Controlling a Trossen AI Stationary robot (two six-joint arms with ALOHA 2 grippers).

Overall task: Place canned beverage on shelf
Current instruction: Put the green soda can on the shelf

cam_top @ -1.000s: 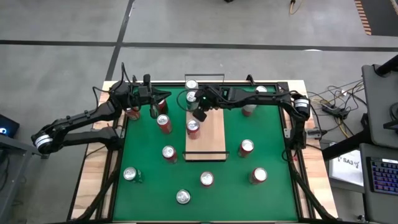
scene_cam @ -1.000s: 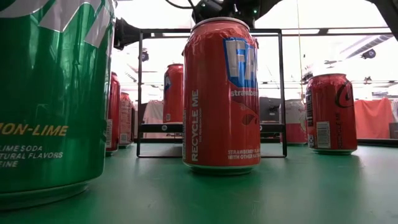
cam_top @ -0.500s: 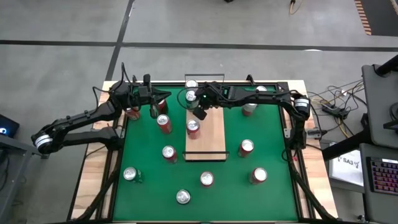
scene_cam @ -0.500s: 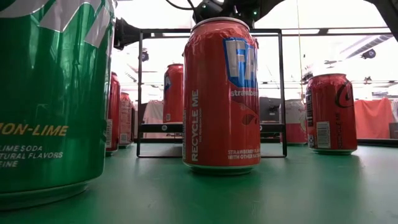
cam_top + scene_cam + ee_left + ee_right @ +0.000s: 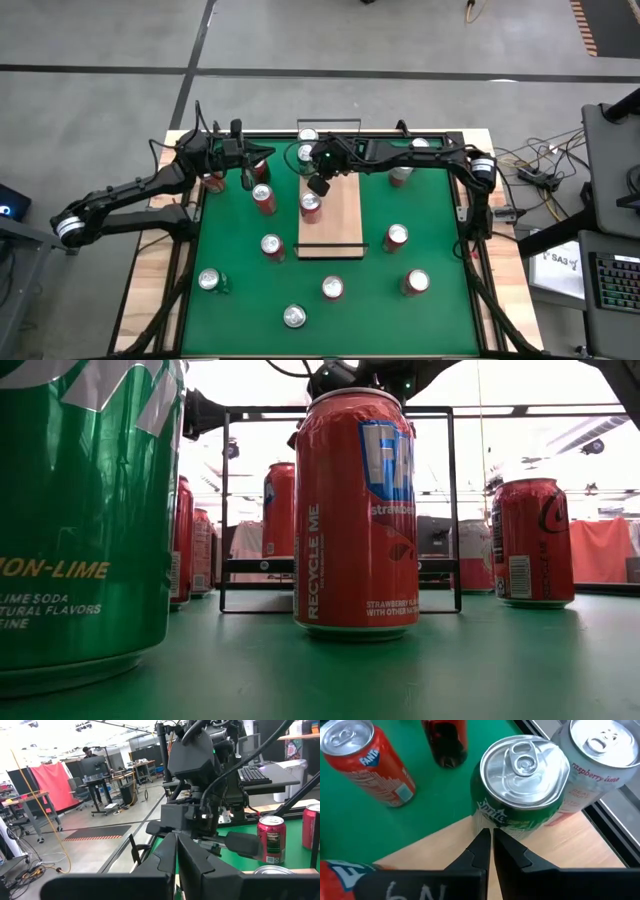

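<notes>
**Shelf stocked with three cans; both grippers closed and empty**

Left gripper (image 5: pixel 246 180): positioned at about 10 o'clock on the green mat (image 5: pixel 430 220), fingers (image 5: pixel 172 862) pressed together with nothing between them. It stands just beside a red can (image 5: pixel 263 198), apart from it as far as the overhead view shows.

Loose cans, all upright and sealed, contents not visible: a green-sided can (image 5: pixel 209 280) at 8 o'clock; a red can (image 5: pixel 271 245) left of the shelf; a silver-topped can (image 5: pixel 293 316) at 6 o'clock; a red can (image 5: pixel 332 288) just below the shelf's near rail.

Shelf (image 5: pixel 345 225): a pale wood-grain board at the centre of the worktop, long axis running 12 to 6 o'clock, black rails at both short ends. It carries three cans: a pale raspberry-lime can (image 5: pixel 592 767) at the far rail, a green Sprite can (image 5: pixel 520 790) next to it and touching it, and a red can (image 5: pixel 311 204) nearer the middle. The near end of the board is bare.

Right gripper (image 5: pixel 318 185): above the shelf, between the green can and the red can, fingers (image 5: pixel 487 847) closed together with nothing held, tips at the Sprite can's side.

Right of the shelf: a red can (image 5: pixel 396 236) at 3 o'clock, another (image 5: pixel 415 282) at 4 o'clock.
</notes>
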